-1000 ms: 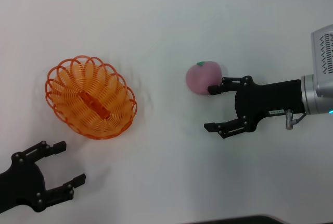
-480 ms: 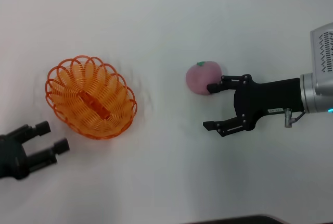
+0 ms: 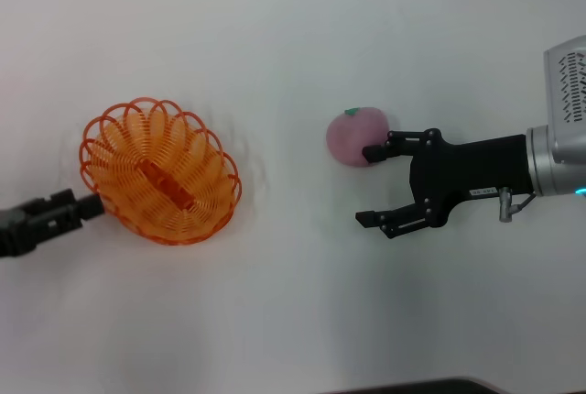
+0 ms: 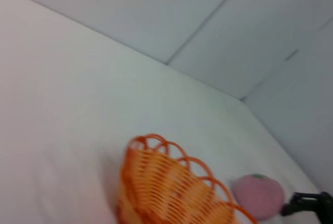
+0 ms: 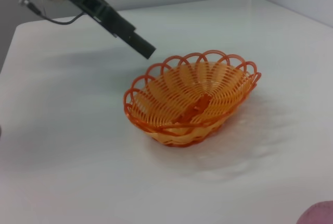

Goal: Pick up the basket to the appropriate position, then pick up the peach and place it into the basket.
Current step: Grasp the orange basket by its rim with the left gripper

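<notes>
Two tools over a white desk [image 3: 293,37]. Left tool [image 3: 81,206], spread wide near the desk's front a second ago, now turned edge-on at the orange basket [image 3: 160,170] rim; finger gap impossible to tell. Probably reaching to grasp the basket. Right tool [image 3: 371,185] spread, upper finger touching the pink peach [image 3: 352,136], nothing held.

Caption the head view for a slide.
Left pincer at the basket rim; open right pincer beside the peach.
</notes>
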Motion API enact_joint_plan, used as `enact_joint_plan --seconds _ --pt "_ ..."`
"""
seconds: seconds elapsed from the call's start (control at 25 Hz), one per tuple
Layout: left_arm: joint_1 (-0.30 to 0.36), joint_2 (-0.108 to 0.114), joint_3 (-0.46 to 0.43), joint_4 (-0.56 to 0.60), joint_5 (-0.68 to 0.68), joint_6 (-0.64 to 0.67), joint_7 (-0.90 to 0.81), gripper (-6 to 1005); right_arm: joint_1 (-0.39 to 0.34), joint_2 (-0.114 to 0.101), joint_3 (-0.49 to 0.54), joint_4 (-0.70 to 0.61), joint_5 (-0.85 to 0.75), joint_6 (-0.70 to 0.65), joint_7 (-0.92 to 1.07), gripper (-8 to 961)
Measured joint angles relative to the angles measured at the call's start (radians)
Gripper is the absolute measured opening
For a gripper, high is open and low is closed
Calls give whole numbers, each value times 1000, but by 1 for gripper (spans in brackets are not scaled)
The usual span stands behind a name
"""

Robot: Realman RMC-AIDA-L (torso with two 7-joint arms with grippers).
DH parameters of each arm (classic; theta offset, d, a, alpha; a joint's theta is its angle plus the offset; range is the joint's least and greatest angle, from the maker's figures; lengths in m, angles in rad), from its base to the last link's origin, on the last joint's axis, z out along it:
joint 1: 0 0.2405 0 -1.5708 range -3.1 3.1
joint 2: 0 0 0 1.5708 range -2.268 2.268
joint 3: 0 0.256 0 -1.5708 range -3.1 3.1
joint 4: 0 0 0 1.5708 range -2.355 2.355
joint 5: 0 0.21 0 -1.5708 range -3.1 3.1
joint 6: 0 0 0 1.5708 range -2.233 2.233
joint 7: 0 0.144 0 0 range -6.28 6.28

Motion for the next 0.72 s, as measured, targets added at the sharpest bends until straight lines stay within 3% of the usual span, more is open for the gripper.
enact_joint_plan --seconds 0.16,0.36,0.52,0.72 --pt "-26 5 21 53 1 -41 -37 811 3 0 0 0 0 0 0 943" --pt "-87 22 114 127 3 -110 -106 810 6 0 -2 0 -1 0 0 943" --pt "-172 52 206 149 65 -148 -181 810 9 0 -2 0 -2 0 0 943" --pt "-282 72 321 167 167 -166 -268 810 15 0 -2 0 -4 0 0 944"
